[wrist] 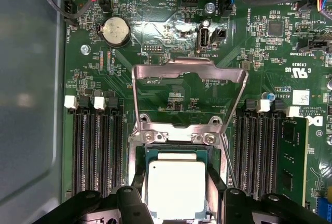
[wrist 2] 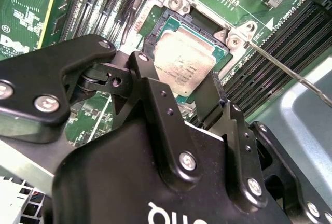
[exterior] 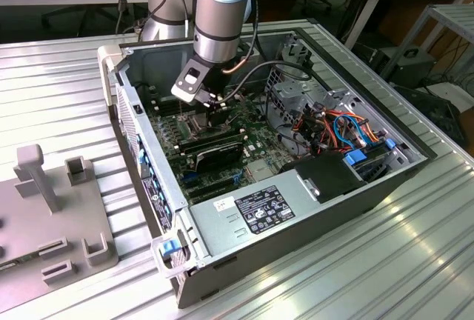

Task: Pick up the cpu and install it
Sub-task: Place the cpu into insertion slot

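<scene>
Inside the open computer case [exterior: 137, 124], the gripper [wrist 2: 179, 81] clamps the cpu [wrist: 176, 185], seemingly seated; the socket frame [wrist: 188, 68] stands open, unlatched.

The single arm [exterior: 221, 16] comes down steeply from the top of the exterior view. Its silver-grey last segment, capped in pale blue, stands nearly upright. The wrist [exterior: 191, 83] sits at the low end and carries a pale block on the side toward the exterior view's left. Below it the black claw [wrist: 176, 187] points straight down. Both wrist views show the claw's screwed linkage plates close up.
</scene>
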Controlling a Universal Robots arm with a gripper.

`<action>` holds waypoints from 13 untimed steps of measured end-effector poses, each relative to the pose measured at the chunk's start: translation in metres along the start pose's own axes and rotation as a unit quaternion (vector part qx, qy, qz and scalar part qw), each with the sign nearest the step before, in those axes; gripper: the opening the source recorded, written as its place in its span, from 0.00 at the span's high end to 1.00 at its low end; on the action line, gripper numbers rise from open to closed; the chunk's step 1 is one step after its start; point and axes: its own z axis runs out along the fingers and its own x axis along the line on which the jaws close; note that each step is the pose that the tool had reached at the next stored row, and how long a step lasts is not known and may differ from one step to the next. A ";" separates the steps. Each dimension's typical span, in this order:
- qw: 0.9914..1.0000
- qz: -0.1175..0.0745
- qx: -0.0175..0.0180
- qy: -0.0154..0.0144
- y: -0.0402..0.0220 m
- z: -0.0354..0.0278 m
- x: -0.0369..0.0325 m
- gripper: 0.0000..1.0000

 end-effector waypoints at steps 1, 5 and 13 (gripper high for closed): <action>1.000 0.000 0.000 0.000 0.0000 0.0001 0.0000 0.45; 1.000 0.000 0.000 0.000 0.0000 0.0003 -0.0001 0.45; 1.000 0.000 0.000 0.000 0.0000 0.0003 -0.0014 0.45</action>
